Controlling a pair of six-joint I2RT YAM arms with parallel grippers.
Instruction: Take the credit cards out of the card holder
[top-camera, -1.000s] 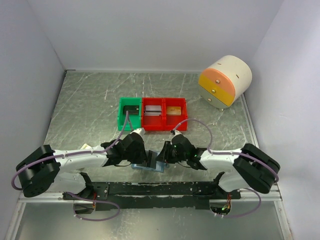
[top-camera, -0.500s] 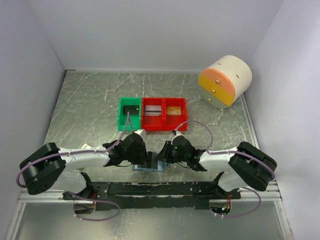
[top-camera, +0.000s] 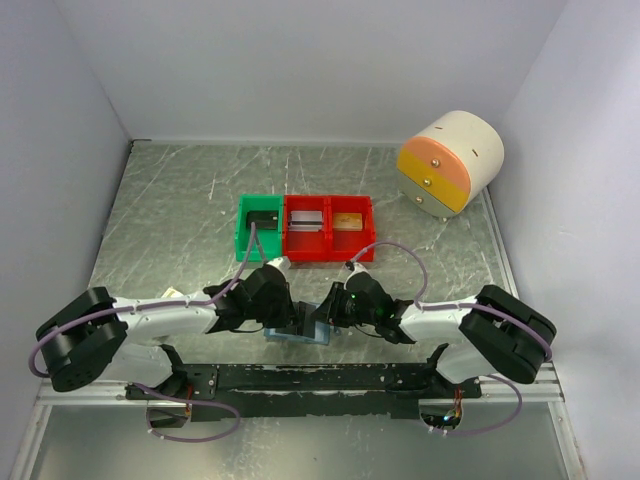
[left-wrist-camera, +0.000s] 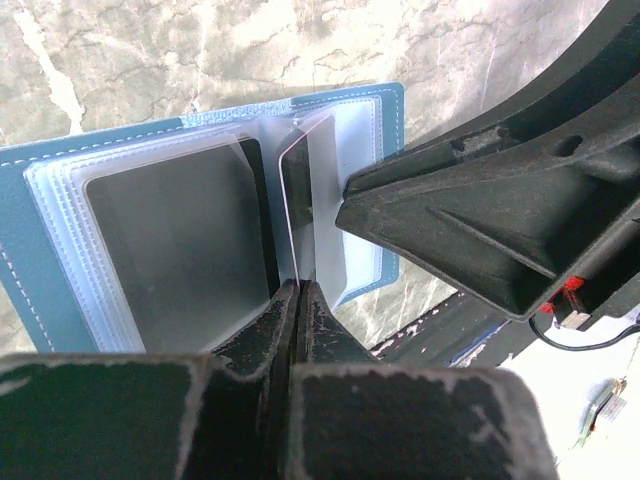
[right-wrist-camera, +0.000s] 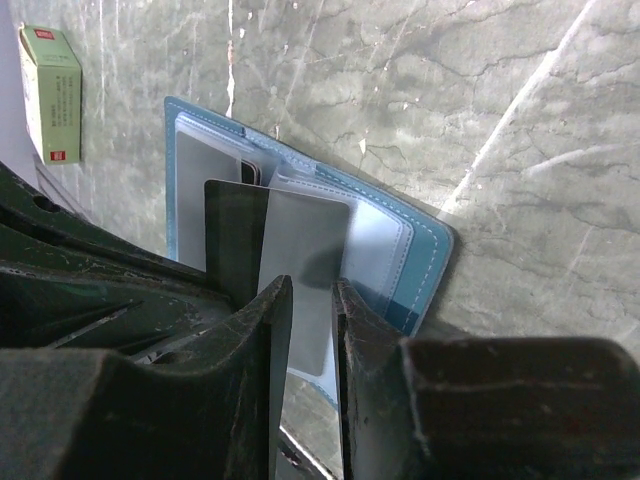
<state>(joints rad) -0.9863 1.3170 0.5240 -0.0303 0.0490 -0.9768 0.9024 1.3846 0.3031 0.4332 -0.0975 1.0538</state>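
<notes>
**Card holder** (right-wrist-camera: 425, 262): open, pockets up, flat on the tabletop (top-camera: 190, 200). It lies at 6 o'clock of the red bin (top-camera: 328, 255), between my two pincers.

**Cards:** two grey cards (right-wrist-camera: 305, 235), each with a dark stripe. Both lie over the pockets; how deep they sit I cannot tell.

**Left pincer** (left-wrist-camera: 298, 292): shut tight on a thin edge near the fold. Whether that is a card or a clear sleeve I cannot tell.

**Right pincer** (right-wrist-camera: 310, 292): narrow gap, tips at the holder's pages, a grey card showing through. Whether it is nipping or only pressing I cannot tell.

**Change:** within the last second the left pincer slackened briefly and closed again. The holder has not shifted.

**Reading:** I take this as a fresh grip. No card looks free yet, so the pull-out is still to do.
</notes>
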